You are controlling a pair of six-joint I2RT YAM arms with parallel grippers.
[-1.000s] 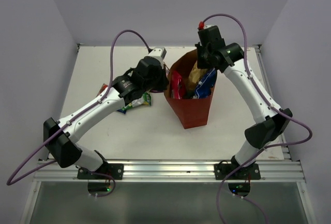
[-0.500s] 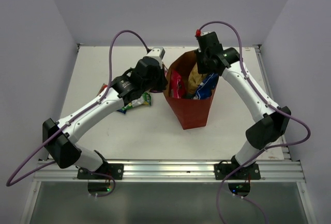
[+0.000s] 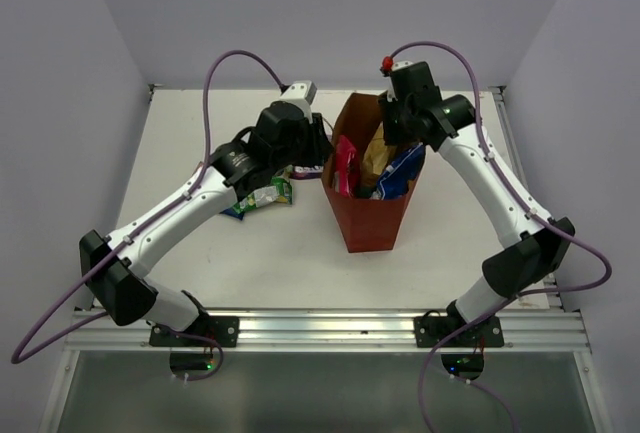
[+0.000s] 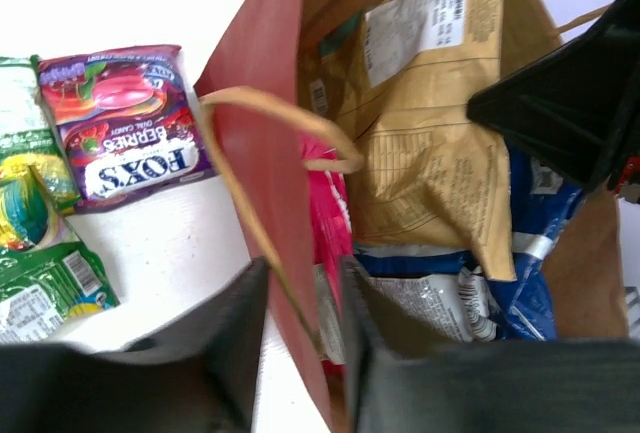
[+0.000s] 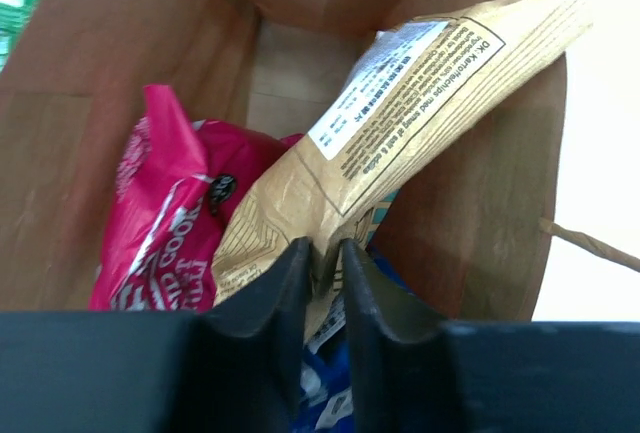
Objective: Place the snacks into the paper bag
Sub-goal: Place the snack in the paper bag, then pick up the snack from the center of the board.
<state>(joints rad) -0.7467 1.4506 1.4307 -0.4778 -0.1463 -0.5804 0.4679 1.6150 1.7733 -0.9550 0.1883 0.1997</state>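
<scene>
The red-brown paper bag (image 3: 370,218) stands upright mid-table. Inside it are a pink packet (image 3: 345,165), a tan packet (image 3: 377,156) and a blue-and-white packet (image 3: 403,171). My left gripper (image 3: 322,153) is opening around the bag's left wall (image 4: 260,103), with the twine handle (image 4: 290,113) between the jaws. My right gripper (image 5: 325,263) is over the bag's mouth, opening at the lower edge of the tan packet (image 5: 400,123), beside the pink packet (image 5: 160,223). A purple candy packet (image 4: 125,123) and green packets (image 4: 30,243) lie on the table left of the bag.
The green packets (image 3: 262,198) lie under my left forearm, partly hidden. The enclosure's walls rise at the back and both sides. A metal rail (image 3: 330,325) runs along the near edge by the arm bases.
My left gripper has shifted a little toward the back with the bag's wall, and the bag stands straighter. My right gripper has stayed over the bag's mouth on the tan packet.
</scene>
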